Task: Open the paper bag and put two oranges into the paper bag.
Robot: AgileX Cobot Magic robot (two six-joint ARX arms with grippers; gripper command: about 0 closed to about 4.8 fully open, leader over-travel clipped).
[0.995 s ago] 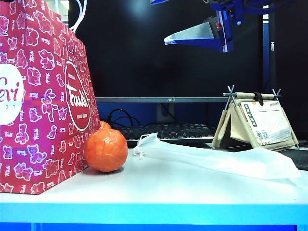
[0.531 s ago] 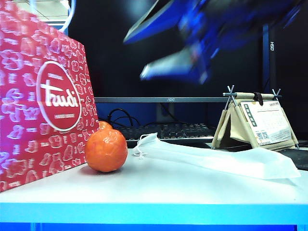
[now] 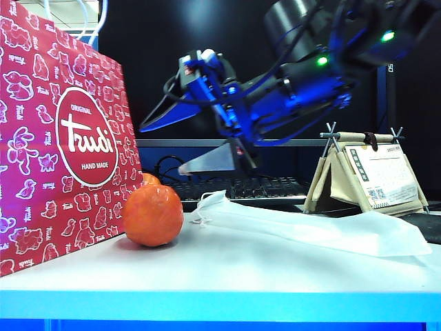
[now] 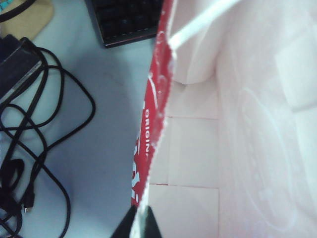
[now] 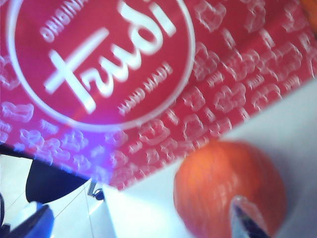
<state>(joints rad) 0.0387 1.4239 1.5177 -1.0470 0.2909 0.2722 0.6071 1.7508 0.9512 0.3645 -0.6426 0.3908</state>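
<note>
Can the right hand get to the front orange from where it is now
Probably yes. The right hand hangs open in the air just above and right of the front orange, with nothing between them. The paper bag stands against the orange's left side, so the left finger has little room there.

Right claw (image 3: 176,146) reaches across, jaws spread wide; left claw (image 4: 137,225) (barely visible) is clamped closed.

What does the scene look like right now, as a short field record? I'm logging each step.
paper bag: upright, left on the table
left tool: shut on the bag's rim
right tool: open, above the near orange
second orange: behind the first, mostly hidden
oranges in bag: none visible
</note>
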